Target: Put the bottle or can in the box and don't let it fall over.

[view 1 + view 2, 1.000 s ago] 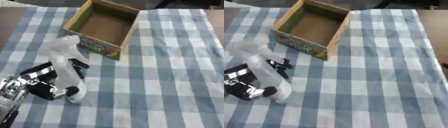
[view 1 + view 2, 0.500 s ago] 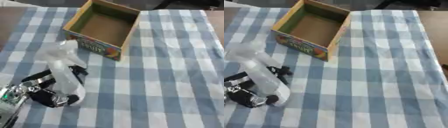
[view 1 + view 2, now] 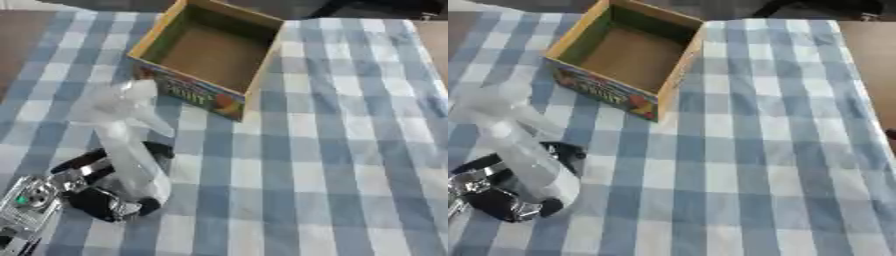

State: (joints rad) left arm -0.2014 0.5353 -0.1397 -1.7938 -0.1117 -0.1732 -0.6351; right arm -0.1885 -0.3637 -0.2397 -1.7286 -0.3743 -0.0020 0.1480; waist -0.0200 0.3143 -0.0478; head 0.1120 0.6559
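In the left eye view our left hand [image 3: 96, 187] has its fingers curled round a clear plastic bottle [image 3: 131, 145], resting on the checked worktop [image 3: 350, 150]. In the right eye view the open cardboard box [image 3: 623, 55] sits beyond the hand, empty, the bottle short of it.

- The box [image 3: 208, 60] stands open-topped, nothing inside it.
- Right of the box, the checked bench [image 3: 350, 150] lies bare.
- Near-left of the box, the left hand [image 3: 101, 187] and its bottle [image 3: 129, 145] block passage.

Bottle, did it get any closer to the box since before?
No. The bottle sits just as far from the box as before, at the box's near-left side, with the left hand curled round its bottom.
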